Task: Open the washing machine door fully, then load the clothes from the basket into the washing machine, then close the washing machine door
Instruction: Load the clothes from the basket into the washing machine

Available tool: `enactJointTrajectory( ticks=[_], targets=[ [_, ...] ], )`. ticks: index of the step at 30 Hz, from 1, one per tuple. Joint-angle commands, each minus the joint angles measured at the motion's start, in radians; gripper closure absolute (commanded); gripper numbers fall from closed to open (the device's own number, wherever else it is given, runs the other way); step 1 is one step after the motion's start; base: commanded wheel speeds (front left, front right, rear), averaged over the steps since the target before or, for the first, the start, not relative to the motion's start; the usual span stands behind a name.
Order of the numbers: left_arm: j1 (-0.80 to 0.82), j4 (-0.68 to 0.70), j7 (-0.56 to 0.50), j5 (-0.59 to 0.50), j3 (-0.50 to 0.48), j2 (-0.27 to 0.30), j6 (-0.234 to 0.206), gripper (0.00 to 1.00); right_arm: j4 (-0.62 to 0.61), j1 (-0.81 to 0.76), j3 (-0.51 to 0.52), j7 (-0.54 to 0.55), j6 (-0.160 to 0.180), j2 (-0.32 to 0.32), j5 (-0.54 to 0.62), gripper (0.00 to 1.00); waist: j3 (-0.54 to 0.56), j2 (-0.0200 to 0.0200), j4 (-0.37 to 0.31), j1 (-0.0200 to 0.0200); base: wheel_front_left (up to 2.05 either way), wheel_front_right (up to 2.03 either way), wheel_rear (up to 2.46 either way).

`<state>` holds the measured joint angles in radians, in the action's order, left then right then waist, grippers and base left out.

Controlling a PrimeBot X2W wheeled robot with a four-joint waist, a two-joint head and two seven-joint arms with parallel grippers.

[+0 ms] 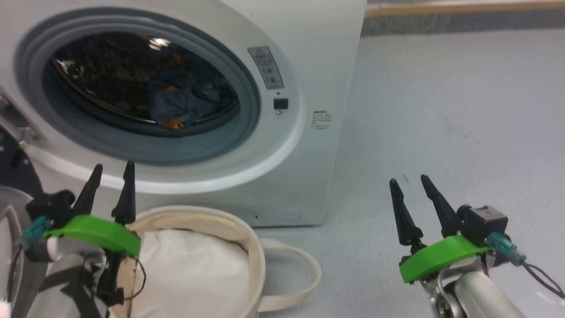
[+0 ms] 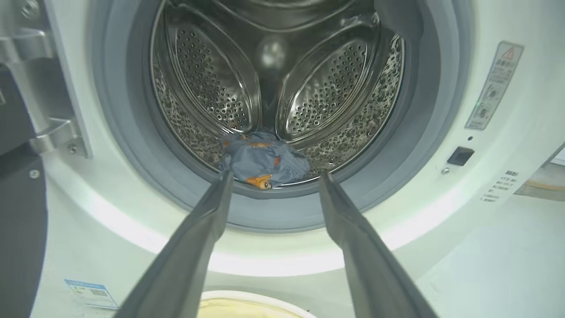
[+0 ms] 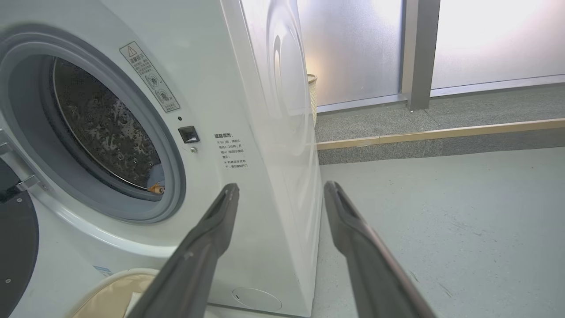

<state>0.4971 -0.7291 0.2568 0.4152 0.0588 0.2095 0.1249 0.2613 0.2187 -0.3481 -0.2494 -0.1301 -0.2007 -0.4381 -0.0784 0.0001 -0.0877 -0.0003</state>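
Head view: the washing machine (image 1: 309, 66) stands on the grey floor (image 1: 441, 110) with its round mouth uncovered. The door (image 1: 13, 172) is swung wide to the left, and a dark slice of it sits at the left edge of the picture. The clothes (image 1: 185, 99) lie as a crumpled blue bundle with orange figures, low inside the drum. The basket (image 1: 247, 247) stands on the floor just in front of the machine, below the opening. White padding (image 1: 194, 274) fills it and one loop handle (image 1: 304, 269) lies out to the right.

The left pincer (image 1: 113, 165) hangs over the basket's left rim. Its two dark fingers are apart with nothing between them, and their tips point up at the machine's white front under the grey rubber ring (image 1: 247, 132). The right pincer (image 1: 408, 179) is over bare floor to the right of the machine, well apart from the basket. Its fingers are also spread and empty.

In the left wrist view the fingers frame the opening. The bundle rests at the bottom front of the perforated steel drum (image 2: 212, 79), against its lower lip and just inside the rubber ring. A small blue label (image 2: 90, 291) sits low on the machine's front, and the basket's cream rim shows at the bottom edge.

The right wrist view looks along the machine's right front corner. An orange scrap of the bundle peeks over the drum lip. The black door shows at the far left, and beyond the machine there are frosted window panels (image 3: 353, 44).
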Motion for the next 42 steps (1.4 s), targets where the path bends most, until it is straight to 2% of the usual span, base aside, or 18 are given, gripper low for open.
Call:
enactJointTrajectory(
  ticks=[1, 5, 13, 23, 42],
  targets=[
    [-0.007, 0.083, 0.005, 0.01, -0.026, 0.052, 0.006, 0.0, -0.026, 0.002, -0.022, -0.012, -0.001, -0.014, -0.011, 0.0, 0.047, -0.0001, 0.022, 0.0003, 0.0, 0.0, 0.0],
    [-0.085, 0.166, 0.005, 0.023, -0.035, 0.063, 0.006, 0.0, -0.02, -0.005, -0.021, -0.012, -0.001, -0.016, -0.016, 0.0, 0.063, -0.0001, 0.037, 0.0003, 0.0, 0.0, 0.0],
    [-0.145, 0.201, 0.005, 0.004, -0.052, 0.061, 0.006, 0.0, -0.01, -0.016, 0.007, -0.012, -0.001, -0.014, -0.008, 0.0, 0.079, -0.0001, 0.062, 0.0003, 0.0, 0.0, 0.0],
    [-0.16, 0.226, 0.005, -0.023, -0.079, 0.059, 0.006, 0.0, 0.002, -0.023, 0.035, -0.012, -0.001, -0.018, 0.004, 0.0, 0.087, -0.0001, 0.071, 0.0003, 0.0, 0.0, 0.0],
    [-0.15, 0.237, 0.005, -0.045, -0.089, 0.055, 0.006, 0.0, -0.002, -0.014, 0.016, -0.012, -0.001, -0.011, 0.003, 0.0, 0.082, -0.0001, 0.063, 0.0003, 0.0, 0.0, 0.0]
  ],
)
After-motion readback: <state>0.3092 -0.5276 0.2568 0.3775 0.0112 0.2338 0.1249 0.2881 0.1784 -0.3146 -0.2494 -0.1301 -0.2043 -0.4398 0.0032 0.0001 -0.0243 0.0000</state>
